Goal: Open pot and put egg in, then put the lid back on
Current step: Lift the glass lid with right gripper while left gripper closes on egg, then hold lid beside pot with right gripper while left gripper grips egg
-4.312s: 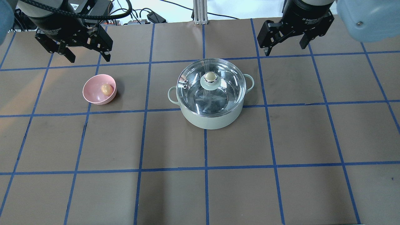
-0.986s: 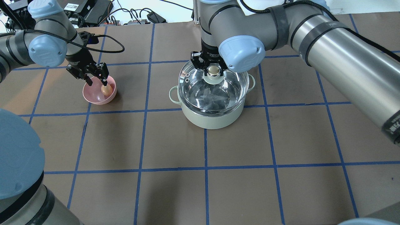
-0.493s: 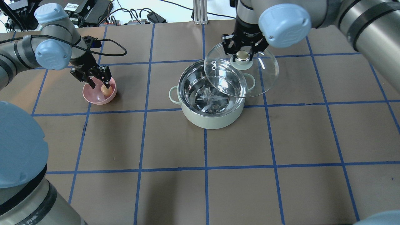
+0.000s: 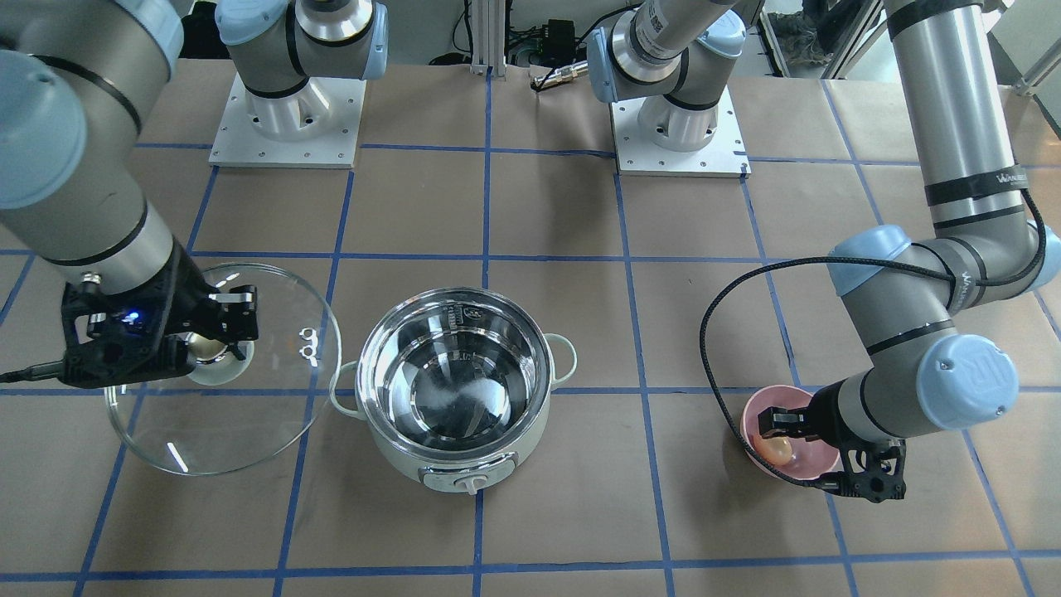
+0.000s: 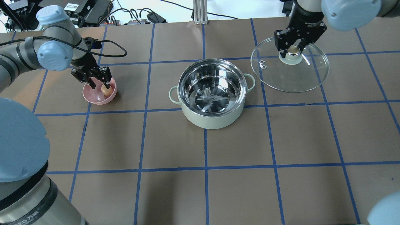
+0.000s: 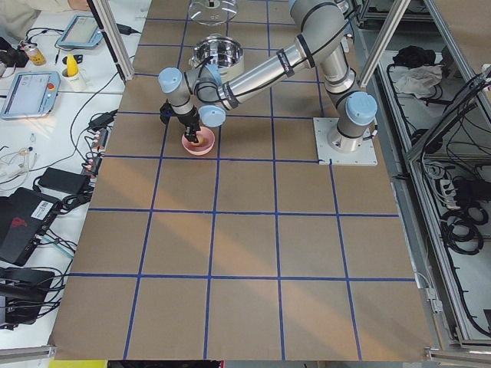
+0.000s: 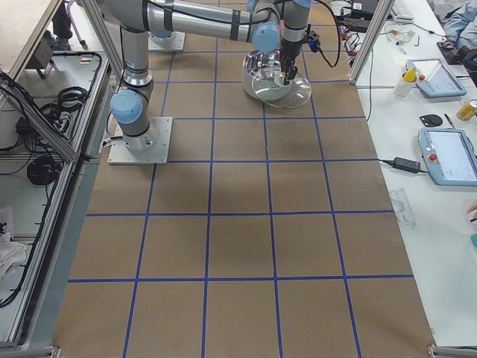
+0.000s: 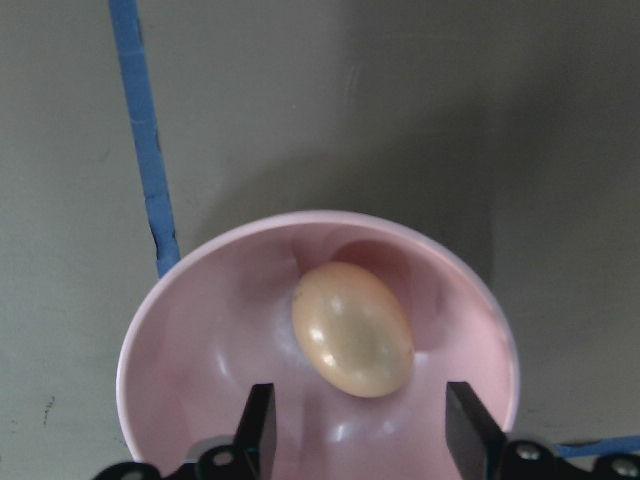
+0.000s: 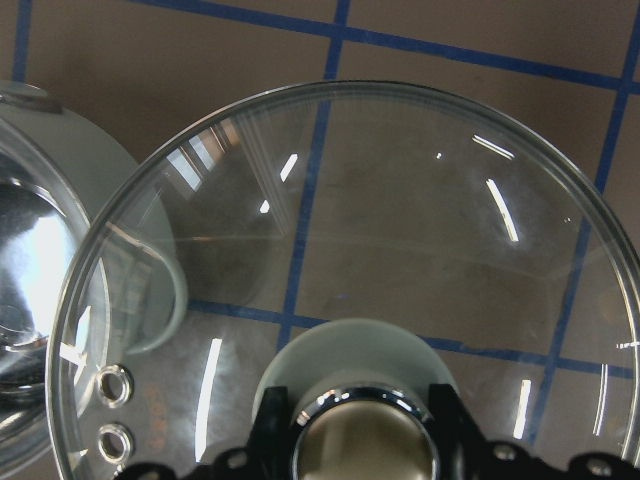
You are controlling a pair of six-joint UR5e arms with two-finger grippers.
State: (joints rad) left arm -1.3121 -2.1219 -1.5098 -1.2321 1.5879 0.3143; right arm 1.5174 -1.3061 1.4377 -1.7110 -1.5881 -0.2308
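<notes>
The pot (image 5: pixel 212 93) stands open in the middle of the table, its steel inside empty; it also shows in the front view (image 4: pixel 454 385). My right gripper (image 5: pixel 293 49) is shut on the lid's knob (image 9: pixel 365 440) and holds the glass lid (image 5: pixel 290 73) over the table to the pot's right, clear of its rim. The egg (image 5: pixel 106 90) lies in a pink bowl (image 5: pixel 93 95) on the left. My left gripper (image 5: pixel 100 82) is open, above the egg, at about the height of the bowl's rim, apart from it.
Blue tape lines grid the brown table (image 5: pixel 206 187). Cables and boxes lie beyond the far edge (image 5: pixel 93 9). The pot's control dial (image 4: pixel 471 483) faces away from the robot. Both arm bases (image 4: pixel 286 116) stand at the robot's side of the table.
My right gripper has carried the lid further right, fully clear of the pot. My left gripper stays open over the egg in the bowl.
</notes>
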